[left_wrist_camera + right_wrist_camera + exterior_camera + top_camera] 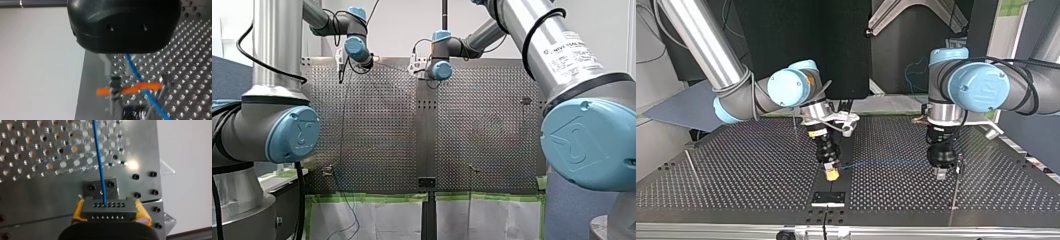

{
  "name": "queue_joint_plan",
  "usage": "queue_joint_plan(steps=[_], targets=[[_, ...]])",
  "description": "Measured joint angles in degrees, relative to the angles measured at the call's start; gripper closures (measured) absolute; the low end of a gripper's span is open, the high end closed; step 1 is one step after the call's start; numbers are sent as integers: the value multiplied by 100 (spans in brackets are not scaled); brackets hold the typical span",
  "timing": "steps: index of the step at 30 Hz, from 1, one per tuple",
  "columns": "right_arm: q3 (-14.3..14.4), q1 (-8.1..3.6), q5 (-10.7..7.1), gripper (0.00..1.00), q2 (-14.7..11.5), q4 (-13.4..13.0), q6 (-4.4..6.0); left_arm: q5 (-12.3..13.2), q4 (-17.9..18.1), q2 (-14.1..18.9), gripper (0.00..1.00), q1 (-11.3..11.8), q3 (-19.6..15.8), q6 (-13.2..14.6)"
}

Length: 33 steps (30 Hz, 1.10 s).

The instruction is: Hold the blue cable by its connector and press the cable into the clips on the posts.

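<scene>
perforated counter (736,165), one blue cable (886,162) strung level between two grippers over its middle. my right gripper (110,211) is clamped, yellow pads, on the single connector (108,207); my left gripper (941,173) sits at the cable just beside a thin post (954,200), closed or not i cannot tell. likely step: seating the cable at that post, so next wants a steady downward press, tension kept; three posts counted in the top view.
</scene>
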Motion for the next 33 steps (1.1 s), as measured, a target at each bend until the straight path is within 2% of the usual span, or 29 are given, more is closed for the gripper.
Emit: queue_joint_plan(steps=[6, 8, 9, 11, 12, 14, 15, 16, 17, 33], targets=[[0, -8, 0, 100, 2, -1, 0, -66, -33, 0, 49, -32, -4, -5], [0, -8, 1, 100, 3, -2, 0, -76, -14, -2, 59, -35, -3, -18], [0, -7, 1, 100, 4, -2, 0, -80, -3, -2, 59, -37, -3, -29], [0, -10, 0, 100, 5, -2, -1, -82, 0, -1, 74, -41, -3, -33], [0, -9, -2, 100, 6, -2, -2, -83, -4, 5, 74, -47, -2, -29], [1, -8, -4, 100, 6, -2, -5, -84, -12, 21, 89, -59, -2, -20], [1, -8, -6, 100, 7, -1, -6, -85, -13, 34, 89, -70, -2, -16], [1, -8, -5, 100, 7, -2, -7, -85, -13, 42, 97, -77, -3, -16], [0, -8, -4, 100, 7, -1, -6, -85, -13, 47, 100, -84, -3, -16], [0, -4, -8, 100, 11, 7, 0, -142, -44, 61, 100, -129, -4, -31]])
